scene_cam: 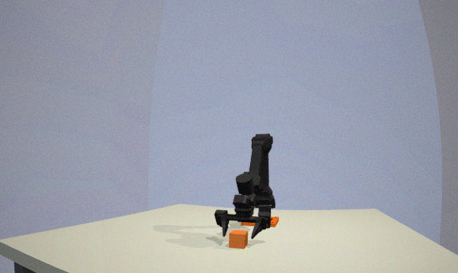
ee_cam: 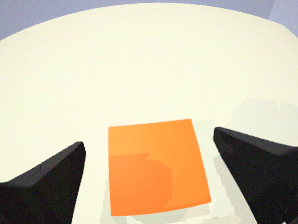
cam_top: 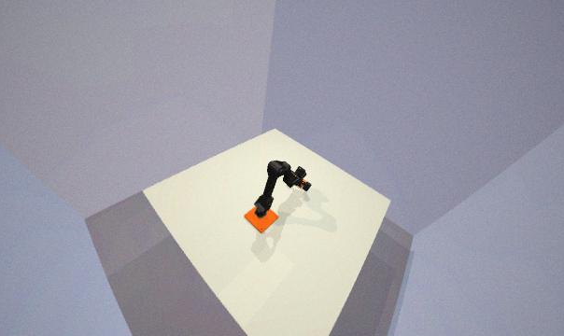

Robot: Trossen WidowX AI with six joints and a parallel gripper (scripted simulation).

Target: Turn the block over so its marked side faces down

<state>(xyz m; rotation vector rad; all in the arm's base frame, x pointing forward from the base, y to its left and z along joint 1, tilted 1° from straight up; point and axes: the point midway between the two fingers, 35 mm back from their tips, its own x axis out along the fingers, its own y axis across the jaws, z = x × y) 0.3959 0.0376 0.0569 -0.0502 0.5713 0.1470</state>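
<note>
"On the pale table point(cam_top: 207, 196) point(scene_cam: 320, 243) point(ee_cam: 150, 65), what is in front of your arm?"

"Your orange block point(cam_top: 301, 185) point(scene_cam: 238, 240) point(ee_cam: 157, 172), a small plain cube, sitting flat. In the wrist view it lies between the two black fingertips, with pale surface showing on either side of it."

"And your end effector point(cam_top: 303, 179) point(scene_cam: 238, 237) point(ee_cam: 150, 141)?"

"Spread wide, pointing down over the block, holding nothing. Behind it, an orange base plate point(cam_top: 261, 226) point(scene_cam: 274, 221) lies under the arm's foot."

"Is the marked side down?"

"You cannot tell. The faces on view are bare orange, and no mark shows. It may be underneath, or on a side turned from both cameras."

"What could go wrong for you?"

"If the mark is on a hidden side, backing off now would leave the turn unfinished. If you swing sideways while the tips are this low, a finger could clip the block and shove or tip it. Closing off centre might skew it. Lifting straight up, with the fingers kept wide, seems safest; then look again."
</note>
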